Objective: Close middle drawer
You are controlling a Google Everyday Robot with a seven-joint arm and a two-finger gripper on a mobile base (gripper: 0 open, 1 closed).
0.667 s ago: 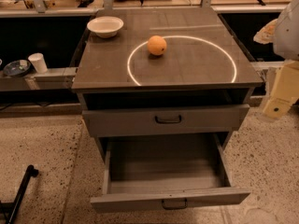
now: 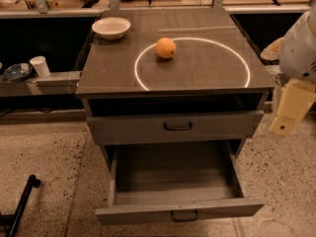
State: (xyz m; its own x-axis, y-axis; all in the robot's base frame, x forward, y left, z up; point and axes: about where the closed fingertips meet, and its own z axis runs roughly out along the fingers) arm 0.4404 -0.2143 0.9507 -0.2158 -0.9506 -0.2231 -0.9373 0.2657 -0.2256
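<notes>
The middle drawer [image 2: 180,212] is a grey drawer pulled far out from the cabinet, its deep box empty, with a small black handle at the centre of its low front panel. The top drawer [image 2: 175,127] above it stands slightly out. My gripper [image 2: 285,123] hangs at the right of the cabinet, higher than the top drawer and apart from both drawers. It shows as a cream-coloured end piece below the white arm [image 2: 301,48].
An orange [image 2: 166,48] and a white bowl [image 2: 111,27] sit on the cabinet top [image 2: 197,73], which bears a lit ring. A white cup [image 2: 39,66] and a dark dish [image 2: 17,72] stand on a ledge at left. A black pole [image 2: 22,206] lies on the floor at lower left.
My arm and gripper have shifted slightly down and to the left, toward the cabinet. The drawers have not moved.
</notes>
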